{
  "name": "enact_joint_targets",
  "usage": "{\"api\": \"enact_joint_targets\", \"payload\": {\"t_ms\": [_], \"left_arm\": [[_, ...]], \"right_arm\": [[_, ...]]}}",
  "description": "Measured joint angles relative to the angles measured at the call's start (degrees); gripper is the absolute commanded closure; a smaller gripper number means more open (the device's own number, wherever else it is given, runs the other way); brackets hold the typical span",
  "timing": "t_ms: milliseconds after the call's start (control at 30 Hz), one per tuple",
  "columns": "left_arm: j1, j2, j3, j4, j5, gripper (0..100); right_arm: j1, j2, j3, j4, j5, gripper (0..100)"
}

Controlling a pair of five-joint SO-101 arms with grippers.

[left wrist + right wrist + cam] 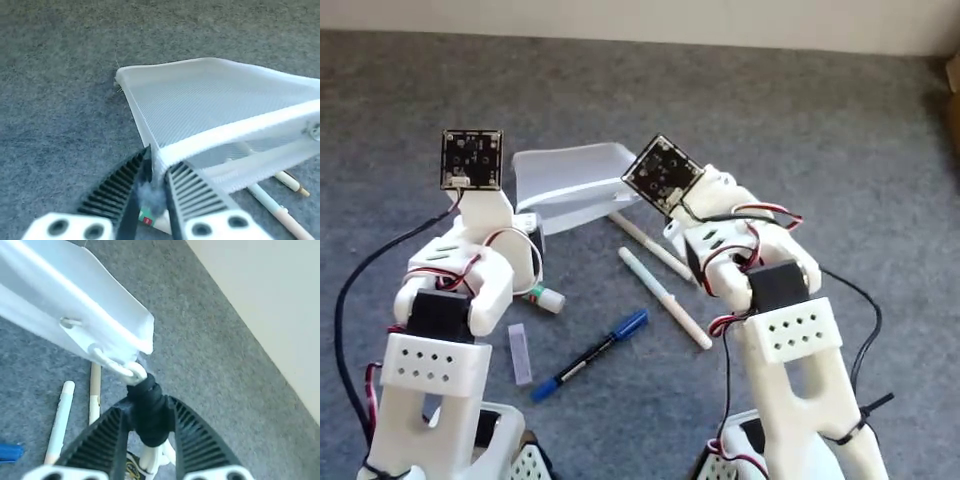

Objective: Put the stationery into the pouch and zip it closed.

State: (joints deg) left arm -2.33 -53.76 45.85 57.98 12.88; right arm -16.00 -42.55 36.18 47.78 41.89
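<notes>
My right pincer (147, 415) is pinching shut on the black zip pull (145, 395), and my left pincer (156, 162) is clamping the mesh pouch (210, 100) by its near left corner, likely keeping it taut for zipping. The white pens (665, 298) and blue marker (590, 357) are lying outside on the carpet (820, 120)

white mesh pouch (570, 185) lifted at both ends, two white pens (665, 297) and blue marker (592, 354) lying loose nearby
</notes>
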Motion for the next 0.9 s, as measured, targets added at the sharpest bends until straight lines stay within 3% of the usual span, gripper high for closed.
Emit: {"api": "enact_joint_targets", "payload": {"t_ms": [367,500,900], "left_arm": [[0.0,0.0,0.0,0.0,0.0,97],[-0.2,0.0,0.0,0.2,0.0,89],[-0.6,0.4,4.7,-3.4,-0.4,89]], "right_arm": [[1.8,0.0,0.0,-1.0,-0.1,99.2],[-1.6,-0.4,-1.4,0.8,-2.0,99.2],[-11.1,-13.4,-5.1,12.1,-6.3,99.2]]}}
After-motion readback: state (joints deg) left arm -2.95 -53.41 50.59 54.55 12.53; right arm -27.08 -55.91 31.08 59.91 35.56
